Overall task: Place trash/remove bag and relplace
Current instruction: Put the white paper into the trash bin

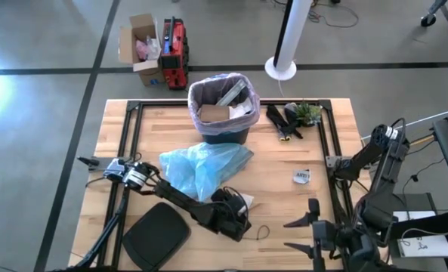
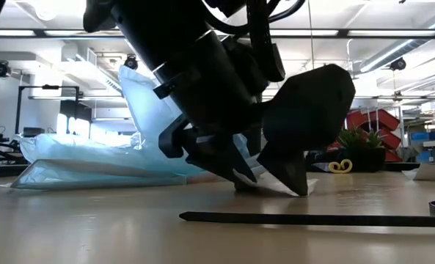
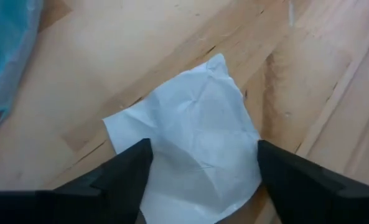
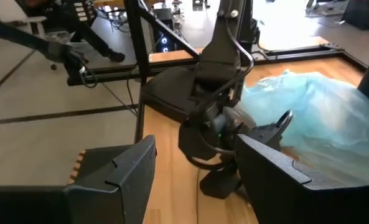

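Note:
A white paper scrap of the trash (image 3: pixel 196 149) lies flat on the wood near the table's front. My left gripper (image 3: pixel 203 148) stands open over it, one finger on each side, slanting down (image 2: pixel 272 180). Beside it lies the light blue plastic bag (image 1: pixel 205 168). The bin (image 1: pixel 224 132) at the far middle wears the pinkish-white bag (image 1: pixel 206 89) and holds brown paper (image 1: pixel 214 113). My right gripper (image 1: pixel 305 233) hangs open and empty above the table's near right corner. My left gripper comes at the white scrap from above, slanting down, with its open fingertips (image 2: pixel 299 189) low at the scrap's edges (image 3: pixel 249 174). The scrap lies flat on the table. Whether the fingertips touch it, I cannot tell.
A black lid (image 1: pixel 157 234) lies at the near left. Black and green clutter (image 1: pixel 291 117) sits to the right of the bin, and a small white tag (image 1: pixel 301 177) lies mid-right. A thin black strip (image 2: pixel 312 218) lies on the wood near the front.

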Available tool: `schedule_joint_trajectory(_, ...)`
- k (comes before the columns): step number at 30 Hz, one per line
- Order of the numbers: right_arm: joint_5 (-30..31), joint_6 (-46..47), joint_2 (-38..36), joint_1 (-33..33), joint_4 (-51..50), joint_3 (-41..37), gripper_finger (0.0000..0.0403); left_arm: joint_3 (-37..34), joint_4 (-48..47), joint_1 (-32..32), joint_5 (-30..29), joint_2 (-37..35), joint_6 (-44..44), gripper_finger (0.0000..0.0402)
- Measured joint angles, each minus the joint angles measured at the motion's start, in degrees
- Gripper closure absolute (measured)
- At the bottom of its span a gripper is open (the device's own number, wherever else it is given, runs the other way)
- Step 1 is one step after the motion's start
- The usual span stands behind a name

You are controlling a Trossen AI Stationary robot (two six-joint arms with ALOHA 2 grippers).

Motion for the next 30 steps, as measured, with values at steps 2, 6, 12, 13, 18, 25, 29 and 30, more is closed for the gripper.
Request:
schedule_joint_trajectory(2,-0.1,0.7,-0.1,0.3,-1.2,0.0,0.02,0.0,0.0,0.1,0.1,0.0,0.4,0.0176)
schedule_joint_trajectory(6,0.0,1.3,-1.8,0.2,-5.1,0.0,0.0206,-0.1,-0.8,0.1,1.9,0.0,-0.1,0.0289)
schedule_joint_trajectory(12,2.0,1.2,-6.3,0.2,-13.0,0.0,0.0215,0.5,-3.1,0.1,2.8,-3.0,0.3,0.0385)
schedule_joint_trajectory(13,2.9,1.2,-7.1,0.2,-14.3,0.0,0.0217,1.2,-4.5,0.0,2.3,-3.8,1.0,0.0384)
schedule_joint_trajectory(18,7.4,1.2,-11.5,0.1,-20.0,0.0,0.0224,8.3,-9.2,0.0,-7.0,-10.0,7.5,0.0399)
schedule_joint_trajectory(25,14.0,1.2,-13.7,0.0,-23.3,-0.7,0.0228,17.3,-9.9,3.0,-13.8,-17.8,26.5,0.04)
schedule_joint_trajectory(29,16.5,3.6,-13.7,0.0,-23.8,-1.9,0.0228,20.4,-11.7,6.5,-14.4,-23.2,33.9,0.04)
schedule_joint_trajectory(30,16.5,4.7,-13.6,0.0,-23.7,-2.3,0.0228,20.6,-12.3,7.8,-14.2,-24.4,35.0,0.04)
